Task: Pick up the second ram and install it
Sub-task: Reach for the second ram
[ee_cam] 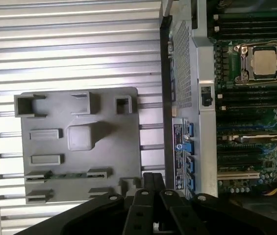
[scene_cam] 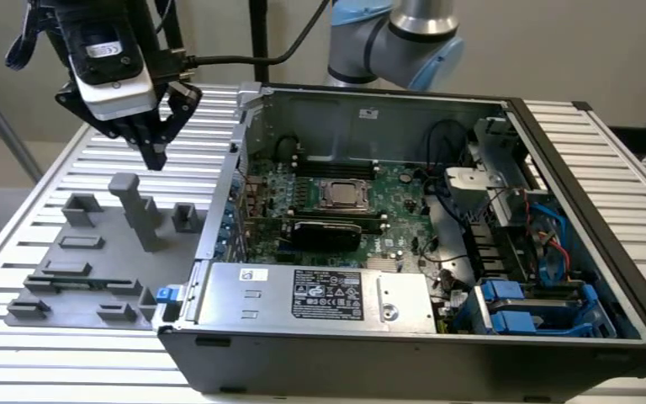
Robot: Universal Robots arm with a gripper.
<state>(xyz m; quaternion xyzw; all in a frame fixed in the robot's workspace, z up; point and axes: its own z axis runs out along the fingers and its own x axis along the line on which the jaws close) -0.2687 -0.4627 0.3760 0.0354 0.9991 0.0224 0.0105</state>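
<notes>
The second ram (ee_cam: 67, 175) is a thin green stick lying edge-up between two end holders on the grey fixture plate (ee_cam: 113, 147). In the exterior view the ram (scene_cam: 82, 284) shows as a dark strip near the front of that plate (scene_cam: 82, 240). My gripper (scene_cam: 152, 158) hangs well above the plate's back edge, apart from the ram and to the exterior view's left of the open computer case (scene_cam: 413, 353). Its fingers (ee_cam: 148, 183) are pressed together with nothing between them. Beside the silver CPU (scene_cam: 346, 194) run the long memory slots (ee_cam: 248, 22).
A tall grey post (scene_cam: 138, 210) and several small blocks stand on the fixture plate. Inside the case are a black expansion card (scene_cam: 323, 229), a silver power supply (scene_cam: 312, 295) and blue drive bays (scene_cam: 525, 311). The case wall (scene_cam: 228, 185) rises beside the plate on the ribbed metal table (scene_cam: 31, 353).
</notes>
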